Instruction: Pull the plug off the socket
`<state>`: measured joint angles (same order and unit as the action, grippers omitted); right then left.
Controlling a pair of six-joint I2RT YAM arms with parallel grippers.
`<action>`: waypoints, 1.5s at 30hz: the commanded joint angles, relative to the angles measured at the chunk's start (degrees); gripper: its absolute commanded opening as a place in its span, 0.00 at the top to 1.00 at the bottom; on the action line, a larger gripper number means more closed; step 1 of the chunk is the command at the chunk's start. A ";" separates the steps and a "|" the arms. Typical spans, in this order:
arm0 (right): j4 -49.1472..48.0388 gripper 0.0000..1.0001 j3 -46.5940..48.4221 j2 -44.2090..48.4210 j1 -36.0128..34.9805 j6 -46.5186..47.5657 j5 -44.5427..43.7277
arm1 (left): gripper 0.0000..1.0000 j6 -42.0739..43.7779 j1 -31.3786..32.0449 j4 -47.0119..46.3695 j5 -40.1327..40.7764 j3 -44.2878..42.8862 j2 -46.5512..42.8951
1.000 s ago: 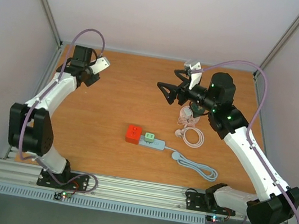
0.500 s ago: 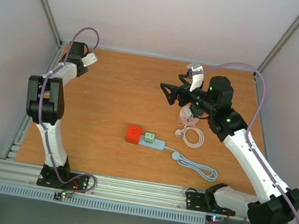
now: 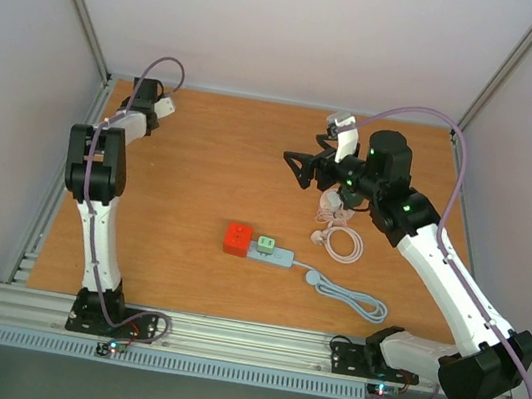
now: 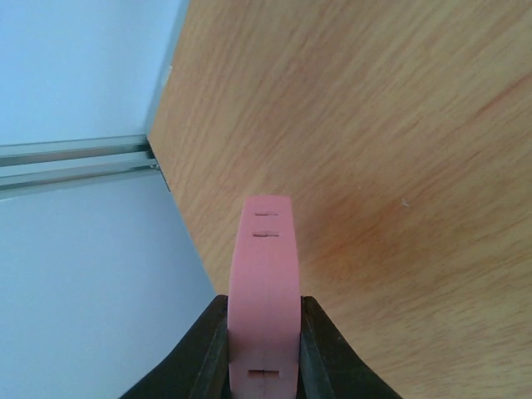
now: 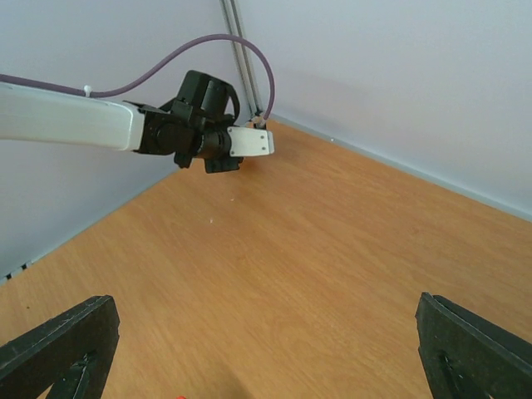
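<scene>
One red plug (image 3: 236, 238) fills the socket (image 3: 275, 255); left end effector (image 4: 263, 306) clamps pink block (image 4: 264, 249), right end effector (image 3: 296, 165) gapes.

Red plug (image 3: 237, 239) against socket strip (image 3: 275, 255)

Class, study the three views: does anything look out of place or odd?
The left gripper sits in the far-left corner, shut on a pink block, far from the power strip, where the red block rests untouched.
</scene>
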<state>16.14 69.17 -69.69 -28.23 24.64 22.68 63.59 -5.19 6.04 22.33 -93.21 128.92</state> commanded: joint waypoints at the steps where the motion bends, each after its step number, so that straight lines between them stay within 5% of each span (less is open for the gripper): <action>1: 1.70 0.01 1.55 -0.01 -0.07 2.04 1.12 | 0.89 1.08 -0.08 -1.47 0.90 -1.44 1.12; 17: 4.52 0.01 1.94 -1.31 -0.07 4.04 4.61 | 0.62 -3.63 -0.08 8.41 -1.88 -2.46 1.18; 28: 8.17 0.01 3.79 -3.96 -0.07 4.93 10.41 | 0.20 -10.17 -0.07 17.55 -10.03 0.01 -6.11; 36: 10.65 0.02 5.02 -7.09 0.03 10.51 14.85 | 0.02 -13.56 -0.04 25.22 -18.88 3.49 -15.40; 45: 13.54 0.02 4.84 -11.36 1.17 17.11 23.69 | 0.00 -16.67 -0.08 34.03 -29.79 7.81 -27.17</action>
<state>27.59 72.44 -79.22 -27.86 37.65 40.80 49.32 -5.19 35.00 -0.75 -88.33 106.87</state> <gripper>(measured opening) 0.985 0.995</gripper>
